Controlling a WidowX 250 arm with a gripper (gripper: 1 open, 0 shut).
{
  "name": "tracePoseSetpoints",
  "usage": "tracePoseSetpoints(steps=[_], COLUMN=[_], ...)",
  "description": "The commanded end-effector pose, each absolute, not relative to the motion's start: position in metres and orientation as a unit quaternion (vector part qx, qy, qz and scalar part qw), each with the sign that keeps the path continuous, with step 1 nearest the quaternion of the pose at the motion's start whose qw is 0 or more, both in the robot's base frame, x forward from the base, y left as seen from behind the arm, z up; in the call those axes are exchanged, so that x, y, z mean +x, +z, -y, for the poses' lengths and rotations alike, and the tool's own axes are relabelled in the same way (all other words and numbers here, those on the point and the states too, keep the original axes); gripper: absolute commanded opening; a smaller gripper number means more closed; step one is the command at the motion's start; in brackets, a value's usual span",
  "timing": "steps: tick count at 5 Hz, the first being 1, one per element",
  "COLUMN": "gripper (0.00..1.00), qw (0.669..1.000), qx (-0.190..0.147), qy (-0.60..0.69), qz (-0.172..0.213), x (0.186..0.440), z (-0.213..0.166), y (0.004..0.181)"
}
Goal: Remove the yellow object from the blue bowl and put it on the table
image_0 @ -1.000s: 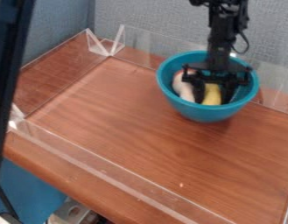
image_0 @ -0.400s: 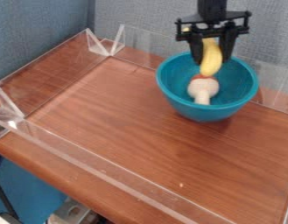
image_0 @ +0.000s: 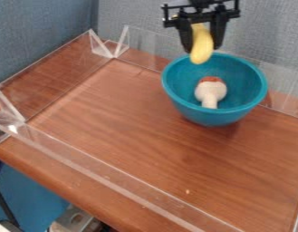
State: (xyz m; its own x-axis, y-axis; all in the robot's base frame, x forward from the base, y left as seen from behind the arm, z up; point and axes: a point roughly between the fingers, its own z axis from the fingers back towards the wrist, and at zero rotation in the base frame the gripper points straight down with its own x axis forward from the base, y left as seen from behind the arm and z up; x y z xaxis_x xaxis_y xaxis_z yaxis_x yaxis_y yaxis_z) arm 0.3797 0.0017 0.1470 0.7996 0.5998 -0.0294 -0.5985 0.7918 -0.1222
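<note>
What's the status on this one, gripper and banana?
Gripper shut on yellow banana, hanging above blue bowl's far-left rim. White-and-brown mushroom piece lies in bowl. Bare table to the left, nothing blocking.

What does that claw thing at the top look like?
The pincer is black: a flat crossbar with two slim fingers hanging down from its ends. Little of the arm above shows, and no cables or markings can be made out.
</note>
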Motion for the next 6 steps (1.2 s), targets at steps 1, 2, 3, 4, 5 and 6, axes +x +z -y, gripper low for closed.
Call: tracePoseSetpoints(steps=[1,2,3,4,5,6], gripper=[0.00,0.00,0.00,0.00,0.00,0.00], qw=[0.937,0.928,0.923,0.922,0.909,0.895], qx=[-0.078,-0.076,-0.075,-0.076,-0.074,-0.072], qy=[0.335,0.358,0.369,0.371,0.402,0.432], qz=[0.068,0.071,0.074,0.077,0.082,0.087], x=[0.373,0.365,0.359,0.352,0.354,0.356], z=[-0.028,-0.063,-0.077,-0.085,-0.088,-0.092], y=[0.193,0.195,0.193,0.193,0.194,0.195])
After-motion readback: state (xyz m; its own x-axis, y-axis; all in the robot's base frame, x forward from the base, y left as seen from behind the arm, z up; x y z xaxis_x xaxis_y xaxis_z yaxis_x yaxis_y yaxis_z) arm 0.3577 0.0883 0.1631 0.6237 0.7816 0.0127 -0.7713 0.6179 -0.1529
